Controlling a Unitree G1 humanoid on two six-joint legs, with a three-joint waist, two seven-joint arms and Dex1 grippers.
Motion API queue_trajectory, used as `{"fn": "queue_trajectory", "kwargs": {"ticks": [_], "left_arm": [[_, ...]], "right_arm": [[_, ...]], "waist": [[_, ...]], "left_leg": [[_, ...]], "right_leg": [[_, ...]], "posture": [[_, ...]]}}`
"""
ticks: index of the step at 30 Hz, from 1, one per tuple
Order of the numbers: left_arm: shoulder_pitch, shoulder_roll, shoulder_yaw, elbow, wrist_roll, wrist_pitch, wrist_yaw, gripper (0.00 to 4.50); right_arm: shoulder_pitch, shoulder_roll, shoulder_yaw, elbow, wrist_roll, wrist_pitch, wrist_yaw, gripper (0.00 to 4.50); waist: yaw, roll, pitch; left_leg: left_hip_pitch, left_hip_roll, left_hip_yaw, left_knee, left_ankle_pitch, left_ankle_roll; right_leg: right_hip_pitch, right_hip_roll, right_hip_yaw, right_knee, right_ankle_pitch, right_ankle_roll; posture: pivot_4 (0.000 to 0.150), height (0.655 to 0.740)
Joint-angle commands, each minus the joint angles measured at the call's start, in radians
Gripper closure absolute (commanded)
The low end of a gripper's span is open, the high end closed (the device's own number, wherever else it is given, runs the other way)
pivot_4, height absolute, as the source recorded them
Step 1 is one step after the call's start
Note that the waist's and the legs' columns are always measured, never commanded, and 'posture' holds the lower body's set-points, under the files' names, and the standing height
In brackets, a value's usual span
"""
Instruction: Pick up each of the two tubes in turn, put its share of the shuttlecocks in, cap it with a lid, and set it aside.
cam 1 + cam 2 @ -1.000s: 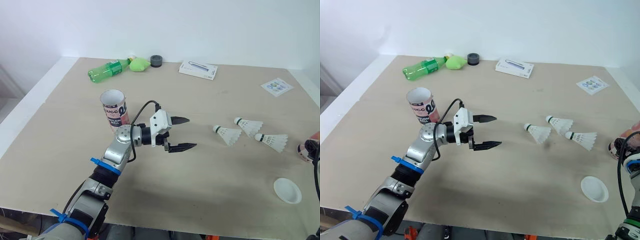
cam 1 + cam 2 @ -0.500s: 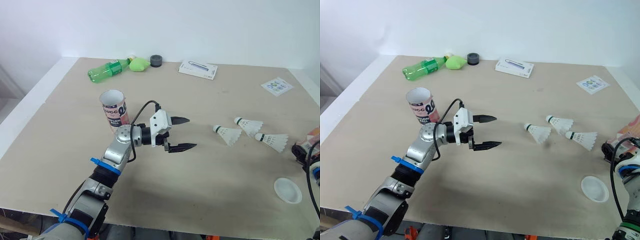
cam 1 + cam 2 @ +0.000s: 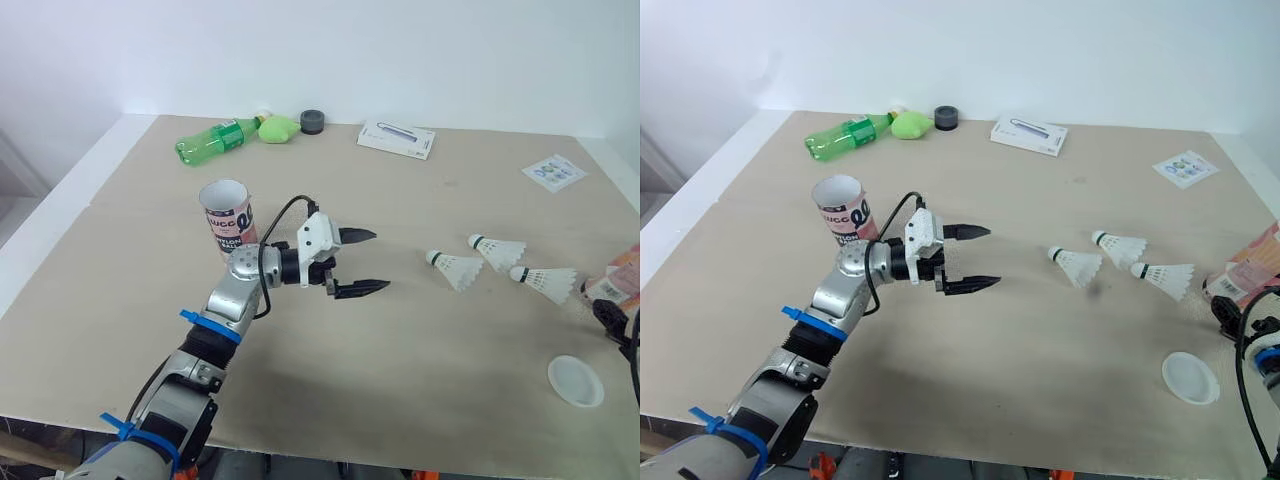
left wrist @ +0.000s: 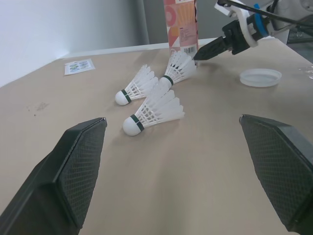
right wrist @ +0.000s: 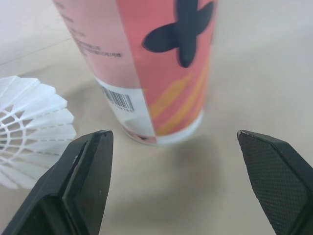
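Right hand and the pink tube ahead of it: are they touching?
Apart. The right wrist view shows the open right hand short of the upright tube, with bare table between each finger and it.

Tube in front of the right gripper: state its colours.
Pink-red tube, orange stripes, dark clover-like mark, white barcode patch; clearest in right wrist view.

Left tube (image 3: 228, 218): you see it upright on the left half of the table (image 3: 400, 340), mouth open, pink and white with dark lettering.
Right tube (image 5: 156, 68): you find it upright at the right edge, pink with a white barcode panel, base down.
Left shuttlecock (image 3: 455, 269): white, dark-banded cork, on its side.
Middle shuttlecock (image 3: 497, 250): same, lying just beyond it.
Right shuttlecock (image 3: 546, 284): same, skirt just beside the right tube.
Lid (image 3: 575, 381): white disc, flat, toward the near edge, apart from the rest.
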Motion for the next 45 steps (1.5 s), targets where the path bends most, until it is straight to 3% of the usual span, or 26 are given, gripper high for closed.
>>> {"fn": "queue_trajectory", "kwargs": {"ticks": [1,10,14,17,22,25,29,34,45], "left_arm": [[-0.011,0.029,0.037,-0.054,-0.042,0.026,-0.025,0.0],[0.179,0.194,0.111,-0.307,-0.16,0.259,-0.023,0.0],[0.385,0.297,0.181,-0.512,-0.208,0.345,0.021,0.0],[0.512,0.326,0.207,-0.62,-0.2,0.354,0.081,0.0],[0.616,0.342,0.253,-0.684,-0.199,0.356,0.147,0.0],[0.765,0.361,0.39,-0.687,-0.206,0.286,0.185,0.0],[0.936,0.288,0.559,-0.709,-0.191,0.257,0.364,0.0],[0.958,0.252,0.583,-0.663,-0.138,0.232,0.473,0.0],[0.711,0.268,0.468,-0.533,-0.083,0.213,0.501,0.0]], "right_arm": [[0.103,-0.002,-0.094,-0.195,0.1,0.047,0.085,0.17],[0.421,0.05,-0.227,-0.738,0.425,0.014,0.393,0.17],[0.404,-0.008,-0.067,-0.893,0.512,0.002,0.415,0.17],[0.28,-0.038,0.196,-0.865,0.415,-0.009,0.395,0.17],[0.103,-0.049,0.419,-0.733,0.314,-0.049,0.418,0.17],[-0.021,-0.055,0.555,-0.64,0.242,-0.091,0.479,0.17],[-0.053,-0.037,0.629,-0.592,0.188,-0.14,0.525,0.17],[-0.064,-0.006,0.688,-0.575,0.164,-0.169,0.542,0.17],[-0.098,0.041,0.771,-0.642,0.145,-0.18,0.523,0.17]], "waist": [[0.0,0.0,0.0],[-0.004,0.002,-0.001],[-0.006,-0.001,0.0],[-0.003,-0.004,0.001],[0.014,-0.009,0.003],[0.011,-0.009,0.003],[0.0,-0.011,0.003],[0.022,-0.011,0.003],[0.022,-0.011,0.003]], "left_leg": [[0.0,0.0,0.0,0.0,0.0,0.0],[0.001,0.002,-0.001,-0.002,0.0,0.0],[0.002,0.004,0.0,0.0,0.0,-0.001],[0.002,0.006,0.0,0.0,0.001,-0.001],[0.0,0.005,0.0,0.0,0.005,-0.002],[-0.001,0.006,0.002,-0.001,0.004,-0.003],[0.0,0.011,0.006,-0.003,0.001,-0.004],[-0.002,0.008,-0.001,-0.002,-0.001,-0.005],[-0.001,0.009,0.002,-0.001,0.003,-0.006]], "right_leg": [[0.0,0.0,0.0,0.0,0.0,0.0],[0.0,0.002,-0.001,0.0,-0.001,-0.002],[0.001,0.001,-0.001,0.0,0.0,-0.003],[0.0,0.001,-0.002,0.0,0.0,-0.007],[-0.001,-0.001,-0.004,-0.001,0.0,-0.008],[-0.002,-0.001,-0.003,-0.003,0.0,-0.008],[-0.003,0.0,-0.004,-0.004,0.003,-0.01],[-0.002,0.001,-0.008,-0.003,0.0,-0.011],[-0.002,0.001,-0.007,-0.004,0.001,-0.01]], "posture": [[0.15,0.7294],[0.15,0.7294],[0.15,0.7294],[0.15,0.7294],[0.15,0.7294],[0.15,0.7294],[0.15,0.7294],[0.15,0.7294],[0.15,0.7294]]}}
